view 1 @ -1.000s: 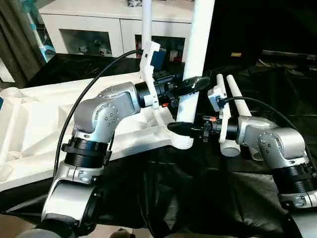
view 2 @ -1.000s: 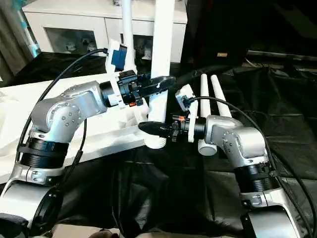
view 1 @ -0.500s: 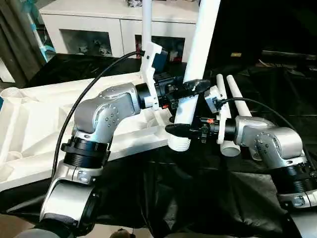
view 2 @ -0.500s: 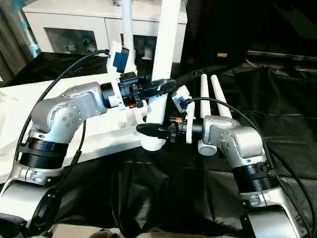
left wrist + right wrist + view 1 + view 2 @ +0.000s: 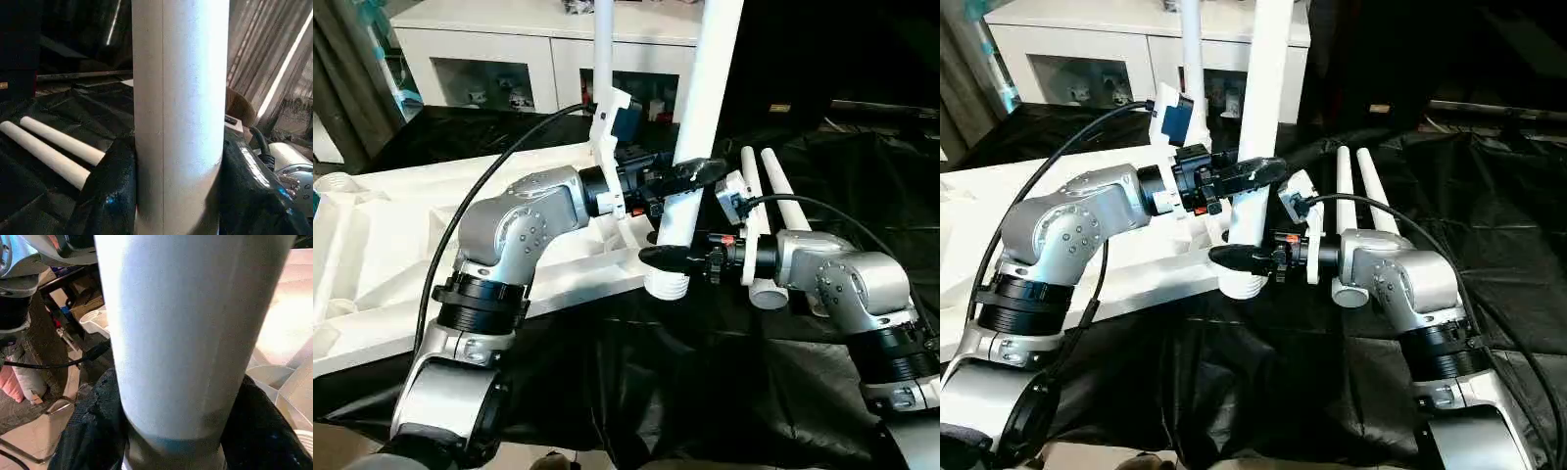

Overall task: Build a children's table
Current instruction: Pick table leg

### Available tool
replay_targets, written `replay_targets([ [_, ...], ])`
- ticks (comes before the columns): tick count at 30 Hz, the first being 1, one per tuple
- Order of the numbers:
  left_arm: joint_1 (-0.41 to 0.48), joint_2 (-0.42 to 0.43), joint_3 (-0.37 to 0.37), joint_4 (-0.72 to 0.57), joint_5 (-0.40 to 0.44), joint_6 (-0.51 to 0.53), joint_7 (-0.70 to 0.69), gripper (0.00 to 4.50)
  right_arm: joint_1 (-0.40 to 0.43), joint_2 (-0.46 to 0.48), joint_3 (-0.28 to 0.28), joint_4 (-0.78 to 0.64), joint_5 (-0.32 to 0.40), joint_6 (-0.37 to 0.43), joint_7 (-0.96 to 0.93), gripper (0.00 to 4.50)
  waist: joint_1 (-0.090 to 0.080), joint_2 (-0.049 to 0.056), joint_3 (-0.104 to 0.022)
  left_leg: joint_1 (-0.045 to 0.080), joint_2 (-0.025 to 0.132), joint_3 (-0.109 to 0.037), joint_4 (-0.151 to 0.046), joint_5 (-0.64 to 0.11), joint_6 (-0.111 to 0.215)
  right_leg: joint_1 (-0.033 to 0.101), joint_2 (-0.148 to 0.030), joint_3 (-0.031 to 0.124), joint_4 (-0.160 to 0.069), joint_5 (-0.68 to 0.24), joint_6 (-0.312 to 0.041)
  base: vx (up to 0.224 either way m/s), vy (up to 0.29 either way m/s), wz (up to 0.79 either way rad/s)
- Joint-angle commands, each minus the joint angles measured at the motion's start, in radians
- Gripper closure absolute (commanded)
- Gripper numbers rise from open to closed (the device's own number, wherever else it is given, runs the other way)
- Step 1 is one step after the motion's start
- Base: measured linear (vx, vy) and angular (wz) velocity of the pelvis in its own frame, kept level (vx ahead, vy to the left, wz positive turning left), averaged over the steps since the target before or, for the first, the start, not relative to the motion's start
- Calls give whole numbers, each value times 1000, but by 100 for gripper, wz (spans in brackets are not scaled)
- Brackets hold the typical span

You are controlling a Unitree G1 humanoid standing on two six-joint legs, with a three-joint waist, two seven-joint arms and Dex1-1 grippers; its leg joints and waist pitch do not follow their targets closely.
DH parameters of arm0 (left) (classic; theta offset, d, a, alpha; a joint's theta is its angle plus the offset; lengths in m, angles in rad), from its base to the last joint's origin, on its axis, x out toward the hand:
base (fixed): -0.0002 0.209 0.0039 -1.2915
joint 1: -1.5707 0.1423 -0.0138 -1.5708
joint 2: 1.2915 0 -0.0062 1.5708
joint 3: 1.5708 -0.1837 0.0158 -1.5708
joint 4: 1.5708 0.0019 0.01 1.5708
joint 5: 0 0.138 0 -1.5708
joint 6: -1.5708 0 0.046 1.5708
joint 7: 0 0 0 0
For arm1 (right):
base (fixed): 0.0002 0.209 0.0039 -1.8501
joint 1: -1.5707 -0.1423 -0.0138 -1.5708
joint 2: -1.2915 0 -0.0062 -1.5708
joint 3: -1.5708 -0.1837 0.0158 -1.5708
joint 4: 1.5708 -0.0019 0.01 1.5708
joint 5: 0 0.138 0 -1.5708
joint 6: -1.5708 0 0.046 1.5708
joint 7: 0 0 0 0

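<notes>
2 claws, left claw and right claw, clamped on upright white tapered leg, ribbed tabletop behind

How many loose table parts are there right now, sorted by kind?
White plastic tabletop: 1
White tube leg standing at the far corner: 1
White tube leg held upright by both grippers: 1
White tube legs lying on the black cloth: 2
Total: 5

Your two head cameras look forward and down on the upright table leg; both wrist cameras face this same leg from very near, from opposite sides.
</notes>
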Motion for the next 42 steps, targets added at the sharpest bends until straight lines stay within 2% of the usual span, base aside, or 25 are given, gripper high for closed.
replay_targets([
  [1, 11, 13, 10, -38, 9, -10, 5, 264, 3, -12, -27, 16, -11, 0, -24, 247, 0, -9, -83, 21, 32, -17, -61, -148, 24, 56, -48, 38, -60, -129, -222, 0, 0, 0],
  [4, 10, 8, 20, -34, -1, -11, 5, 264, 3, -12, -25, 16, -13, -3, -22, 247, 0, -11, -82, 21, 31, -17, -61, -153, 24, 56, -48, 38, -62, -140, -220, 0, 0, 0],
  [5, 9, 3, 26, -32, -5, -11, 9, 208, 3, -11, -24, 16, -13, -3, -22, 249, 0, -10, -82, 22, 32, -17, -61, -153, 23, 55, -48, 38, -62, -142, -219, 0, 0, 0],
  [10, 3, -12, 62, -15, -34, -8, 21, 177, 3, -3, -28, 18, -15, -14, -31, 250, -1, -10, -82, 20, 30, -17, -61, -148, 23, 57, -48, 38, -62, -134, -219, 0, 0, 0],
  [11, 5, -17, 70, -8, -30, -30, 27, 177, 3, 2, -34, 22, -17, -24, -40, 250, 1, -9, -83, 21, 31, -17, -60, -147, 24, 56, -49, 38, -62, -136, -218, 0, 0, 0],
  [12, 6, -35, 102, 18, -39, -74, 39, 160, 0, 14, -45, 39, -29, -50, -67, 251, 0, -11, -82, 19, 29, -16, -60, -146, 25, 55, -49, 38, -64, -138, -220, 0, 0, 0],
  [14, 12, -63, 159, 70, -49, -177, 49, 159, -8, 40, -72, 82, -55, -98, -136, 251, 0, -13, -82, 17, 27, -15, -59, -152, 19, 54, -52, 38, -69, -153, -221, 0, 0, 0],
  [16, 19, -56, 165, 112, -20, -237, 52, 159, -11, 56, -91, 106, -67, -130, -178, 251, 1, -12, -84, 19, 28, -18, -61, -153, 13, 56, -51, 37, -68, -162, -213, 0, 0, 0],
  [17, 50, -15, 121, 145, 45, -295, 6, 159, -9, 76, -114, 139, -93, -185, -246, 251, -1, -11, -84, 22, 30, -18, -63, -159, 10, 52, -50, 38, -69, -167, -194, 0, 0, 0],
  [18, 66, 9, 79, 153, 89, -319, -18, 159, -4, 81, -120, 147, -105, -210, -271, 251, -5, -11, -84, 21, 28, -18, -64, -160, 6, 54, -48, 37, -66, -175, -180, 0, 0, 0],
  [19, 66, 9, 79, 153, 89, -319, -18, 159, -4, 81, -120, 147, -105, -210, -271, 252, -3, -10, -85, 23, 31, -20, -66, -156, 6, 52, -49, 38, -67, -173, -173, 0, 0, 0],
  [20, 78, 30, 43, 160, 122, -330, -42, 159, 1, 86, -127, 154, -114, -229, -297, 252, -6, -8, -85, 23, 31, -19, -66, -148, 6, 50, -48, 39, -64, -156, -172, 0, 0, 0],
  [21, 87, 62, -17, 189, 182, -338, -55, 159, 9, 94, -137, 162, -126, -256, -336, 252, -6, -3, -86, 26, 31, -18, -65, -142, 5, 49, -47, 40, -62, -141, -174, 0, 0, 0],
  [25, 86, 71, -35, 201, 203, -345, -53, 159, 11, 95, -138, 164, -132, -266, -347, 252, -6, -2, -86, 26, 33, -17, -66, -151, 5, 51, -49, 40, -57, -103, -202, 0, 0, 0],
  [26, 81, 113, -126, 285, 318, -438, -83, 159, 12, 108, -154, 182, -149, -307, -379, 252, -7, 2, -86, 25, 32, -17, -66, -157, 4, 51, -49, 39, -56, -97, -212, 0, 0, 0],
  [27, 77, 131, -165, 322, 364, -474, -95, 159, 13, 113, -161, 187, -154, -324, -391, 252, -10, 6, -84, 26, 29, -17, -67, -182, 4, 45, -46, 40, -68, -138, -184, 0, 0, 0],
  [28, 77, 131, -165, 322, 364, -474, -95, 159, 13, 113, -161, 187, -154, -324, -391, 252, -13, 3, -83, 25, 27, -18, -69, -189, -1, 49, -45, 40, -65, -143, -178, 0, 0, 0],
  [30, 51, 180, -261, 486, 495, -585, -160, 159, 24, 128, -187, 198, -172, -383, -435, 252, -15, 6, -83, 26, 26, -19, -71, -204, -15, 49, -48, 41, -71, -176, -161, 0, 0, 0],
  [31, 51, 181, -263, 489, 497, -586, -162, 176, 25, 128, -187, 197, -172, -384, -435, 252, -14, 16, -85, 28, 26, -20, -70, -206, -20, 49, -49, 41, -70, -178, -159, 0, 0, 0],
  [32, 44, 198, -282, 524, 508, -582, -208, 193, 40, 123, -185, 181, -174, -383, -435, 252, -19, 20, -86, 29, 28, -21, -71, -214, -30, 50, -48, 40, -67, -150, -174, 0, 0, 0],
  [33, 44, 198, -282, 524, 508, -582, -208, 193, 40, 123, -185, 181, -174, -383, -435, 252, -21, 18, -86, 28, 29, -21, -72, -217, -29, 51, -48, 40, -66, -139, -182, 0, 0, 0],
  [36, 48, 224, -315, 564, 535, -592, -255, 208, 67, 110, -172, 157, -180, -378, -430, 252, -26, 25, -87, 28, 29, -21, -71, -225, -23, 53, -47, 38, -60, -80, -228, 0, 0, 0],
  [37, 48, 224, -315, 564, 535, -592, -255, 208, 67, 110, -172, 157, -180, -378, -430, 252, -27, 22, -87, 28, 29, -20, -70, -229, -19, 53, -47, 38, -60, -77, -233, 0, 0, 0],
  [40, 40, 225, -326, 606, 547, -620, -266, 234, 76, 112, -173, 152, -181, -381, -430, 252, -26, 26, -86, 28, 29, -19, -69, -241, -10, 54, -51, 39, -62, -97, -246, 0, 0, 0],
  [42, 29, 217, -321, 652, 560, -652, -280, 245, 81, 112, -173, 150, -185, -385, -431, 252, -27, 25, -82, 28, 27, -19, -70, -260, -9, 54, -51, 39, -70, -155, -236, 0, 0, 0],
])
